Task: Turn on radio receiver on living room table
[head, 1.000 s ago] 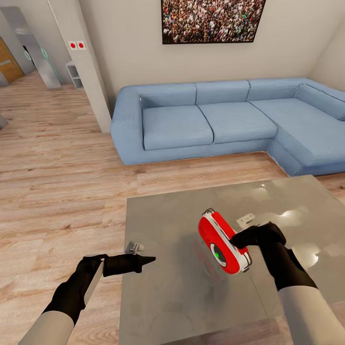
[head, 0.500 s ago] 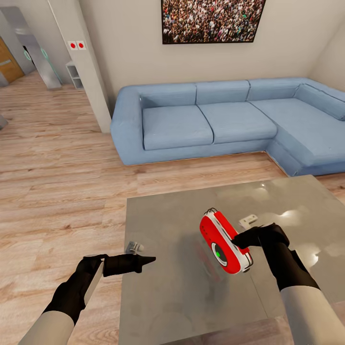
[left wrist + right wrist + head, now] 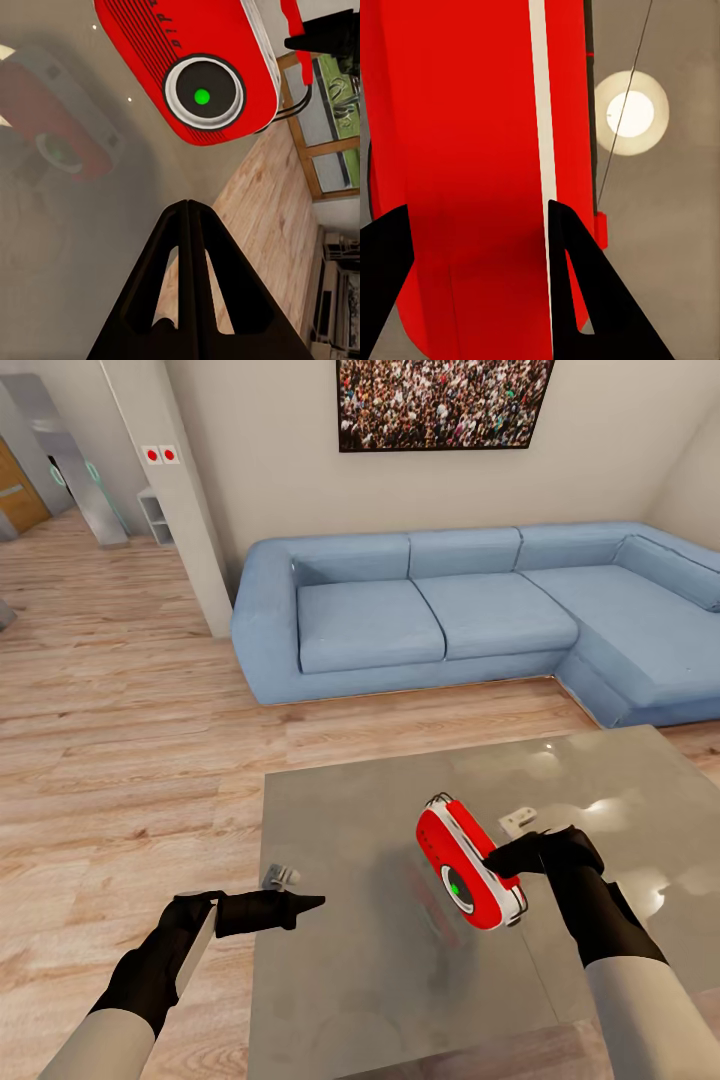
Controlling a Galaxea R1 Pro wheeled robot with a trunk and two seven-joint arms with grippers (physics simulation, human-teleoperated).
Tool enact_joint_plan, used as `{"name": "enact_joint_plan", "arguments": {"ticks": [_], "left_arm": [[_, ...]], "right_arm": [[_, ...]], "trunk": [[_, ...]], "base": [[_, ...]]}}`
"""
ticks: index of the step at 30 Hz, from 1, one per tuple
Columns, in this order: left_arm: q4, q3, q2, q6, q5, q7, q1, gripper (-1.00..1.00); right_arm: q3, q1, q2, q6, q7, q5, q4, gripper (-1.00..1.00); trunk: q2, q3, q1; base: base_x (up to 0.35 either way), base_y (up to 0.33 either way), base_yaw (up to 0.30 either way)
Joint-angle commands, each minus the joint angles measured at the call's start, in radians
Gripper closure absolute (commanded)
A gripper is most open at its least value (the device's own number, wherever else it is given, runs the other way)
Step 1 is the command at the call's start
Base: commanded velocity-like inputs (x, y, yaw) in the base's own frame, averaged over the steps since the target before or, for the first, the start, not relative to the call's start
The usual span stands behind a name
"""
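1. Gripping the radio receiver (image 3: 467, 865), the right gripper (image 3: 503, 860) pinches it tilted above the table (image 3: 340, 960).
2. Left gripper (image 3: 312, 902) hovers nearby, fingers pressed together, pointing at its green-lit dial (image 3: 202, 96).

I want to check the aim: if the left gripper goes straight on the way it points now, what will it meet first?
Probably the radio receiver. In the left wrist view the shut left gripper points toward its dial, lit green. The radio is held above the table by the right gripper. Depth is unclear.
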Motion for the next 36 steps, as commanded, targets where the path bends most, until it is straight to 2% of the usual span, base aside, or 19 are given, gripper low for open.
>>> {"name": "enact_joint_plan", "arguments": {"ticks": [1,14,16,24,33,36], "left_arm": [[0.0,0.0,0.0,0.0,0.0,0.0,0.0,1.0],[-0.001,0.001,0.0,0.001,0.0,0.0,0.0,1.0],[-0.001,0.001,0.0,0.001,0.0,0.0,0.0,1.0],[0.0,0.001,0.0,0.001,0.001,0.02,0.0,1.0],[0.0,0.001,0.0,0.0,0.003,0.027,0.0,1.0],[0.0,0.001,0.0,0.0,0.003,0.028,0.0,1.0]], "right_arm": [[0.0,0.0,0.0,0.0,-0.001,-0.002,0.001,1.0],[0.0,0.0,-0.001,-0.015,-0.012,0.001,0.025,1.0],[0.0,0.0,0.001,-0.02,-0.02,0.001,0.027,1.0],[-0.003,0.0,0.007,-0.089,-0.129,-0.007,0.098,1.0],[-0.004,0.0,0.008,-0.108,-0.144,-0.012,0.113,1.0],[-0.005,0.0,0.007,-0.112,-0.144,-0.034,0.115,1.0]], "trunk": [[0.0,0.0,0.0],[0.0,0.0,0.0],[0.0,0.0,0.0],[0.0,0.0,0.0],[0.0,0.0,0.0],[0.0,0.0,0.0]], "base": [[0.0,0.0,0.0],[0.0,0.0,0.0],[0.0,0.0,0.0],[0.0,0.0,0.0],[0.0,0.0,0.0],[0.0,0.0,0.0]]}}
